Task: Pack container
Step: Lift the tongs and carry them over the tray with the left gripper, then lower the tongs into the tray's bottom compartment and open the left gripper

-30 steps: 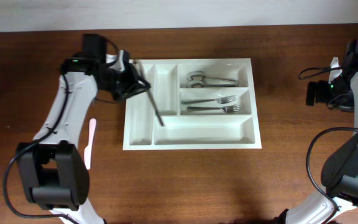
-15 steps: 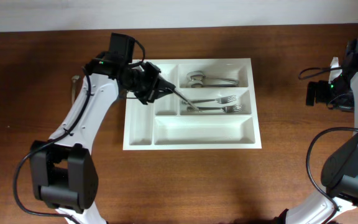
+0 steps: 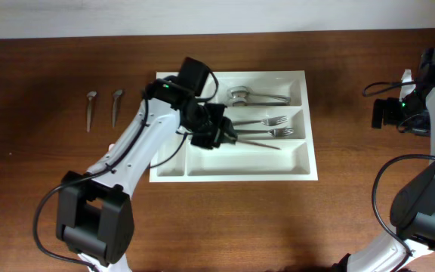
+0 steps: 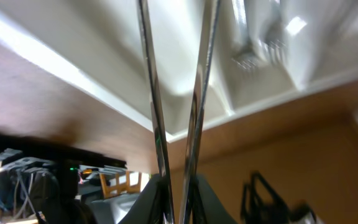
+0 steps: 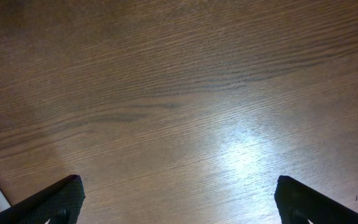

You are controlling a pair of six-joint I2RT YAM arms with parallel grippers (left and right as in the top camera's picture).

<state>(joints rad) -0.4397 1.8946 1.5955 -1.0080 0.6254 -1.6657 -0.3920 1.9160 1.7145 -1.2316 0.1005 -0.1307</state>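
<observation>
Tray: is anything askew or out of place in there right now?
Only the cutlery in the left gripper: it slants across the divider below the forks, not yet lined up with a compartment. The rest of the tray looks tidy.

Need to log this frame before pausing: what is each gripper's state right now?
Left gripper: closed on two metal cutlery pieces.
Right gripper: open, holding nothing.

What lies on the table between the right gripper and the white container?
Nothing. The overhead view shows only bare wooden table between the right gripper and the container.
</observation>
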